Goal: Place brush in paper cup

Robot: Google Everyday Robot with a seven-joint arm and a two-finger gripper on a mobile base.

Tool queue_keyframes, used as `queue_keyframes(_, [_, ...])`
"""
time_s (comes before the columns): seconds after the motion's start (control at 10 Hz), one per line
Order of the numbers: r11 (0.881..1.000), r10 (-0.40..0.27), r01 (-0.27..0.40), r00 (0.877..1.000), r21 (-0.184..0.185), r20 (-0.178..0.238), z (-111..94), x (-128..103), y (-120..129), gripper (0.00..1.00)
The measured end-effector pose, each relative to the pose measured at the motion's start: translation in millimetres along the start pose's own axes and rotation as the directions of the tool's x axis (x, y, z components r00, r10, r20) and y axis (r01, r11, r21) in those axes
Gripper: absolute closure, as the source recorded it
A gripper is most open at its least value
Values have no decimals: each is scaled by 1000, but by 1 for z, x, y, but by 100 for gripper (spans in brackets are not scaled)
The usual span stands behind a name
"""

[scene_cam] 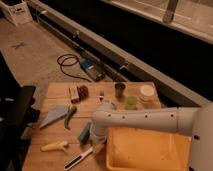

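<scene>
White tool (97, 144) over whitish-handled, dark-bristled brush (78, 160); yellow tray (150, 152); tan table (59, 93).

The wooden counter (60, 100) carries a yellow tray (150, 162) at its front right corner. Just left of the tray, near the front edge, lies the brush (77, 159), its whitish handle toward the tray. The pincer (98, 144) is right over that handle. A yellow banana shape (54, 146) lies further left. A teal block (85, 133), a green piece (70, 115) and a grey-blue wedge (52, 118) sit mid-left. Along the back edge stand two reddish items (79, 92), a fork (101, 95), a dark cup (120, 89), a green cup (131, 102) and a white cup (146, 91).
</scene>
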Motion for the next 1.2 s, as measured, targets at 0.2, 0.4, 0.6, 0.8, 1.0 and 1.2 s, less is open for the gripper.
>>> queue_keyframes(0.2, [1000,-8,8,1000,-1,-7,1,0,1,87])
queue_keyframes(0.4, [1000,-28,28,1000,15,-8,2,-10,-3,100])
queue_keyframes(0.6, [999,-34,34,999,23,-6,2,-10,-3,100])
queue_keyframes(0.8, [998,-44,44,999,39,4,-2,-12,-5,100])
queue_keyframes(1.0, [995,-67,65,998,74,22,-26,-18,-9,100])
queue_keyframes(1.2, [989,-106,101,994,109,40,-54,-29,-13,100])
